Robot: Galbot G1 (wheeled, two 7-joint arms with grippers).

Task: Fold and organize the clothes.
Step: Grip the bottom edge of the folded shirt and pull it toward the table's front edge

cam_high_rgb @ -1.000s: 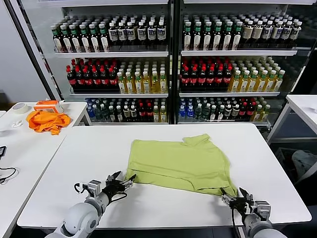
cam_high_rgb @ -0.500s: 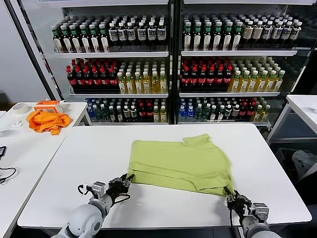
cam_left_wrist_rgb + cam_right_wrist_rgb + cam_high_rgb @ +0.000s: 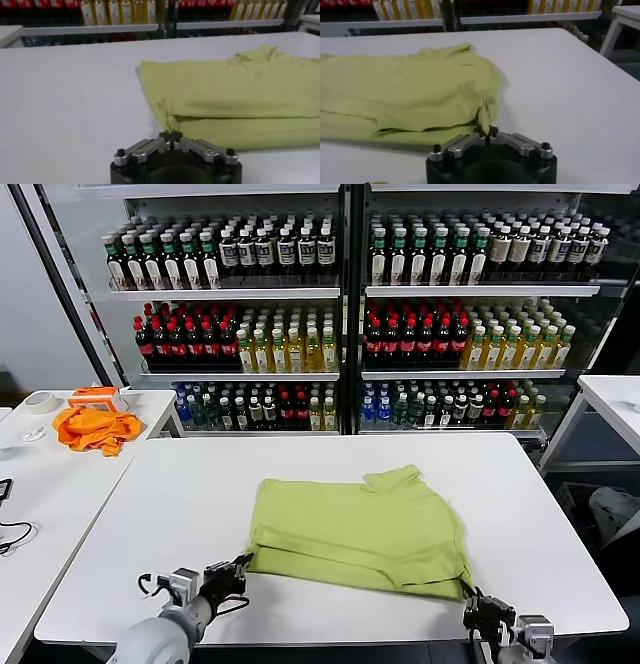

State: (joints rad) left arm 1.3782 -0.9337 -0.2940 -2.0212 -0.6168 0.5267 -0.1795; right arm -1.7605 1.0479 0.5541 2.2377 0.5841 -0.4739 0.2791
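Note:
A yellow-green T-shirt (image 3: 360, 529) lies folded on the white table (image 3: 180, 494), one sleeve sticking up at its far side. No printed graphic shows. My left gripper (image 3: 238, 570) is shut on the shirt's near left corner (image 3: 170, 122) near the table's front edge. My right gripper (image 3: 470, 596) is shut on the shirt's near right corner (image 3: 484, 114). The shirt covers part of the left wrist view (image 3: 235, 95) and the right wrist view (image 3: 405, 90).
An orange cloth (image 3: 95, 427), a tape roll (image 3: 40, 401) and a small box (image 3: 98, 395) lie on a side table at the left. Drink shelves (image 3: 340, 314) stand behind the table. Another table (image 3: 615, 399) stands at the right.
Both grippers closed on the shirt's near corners and drew back toward the table's front edge, dragging the whole shirt nearer and a little left.

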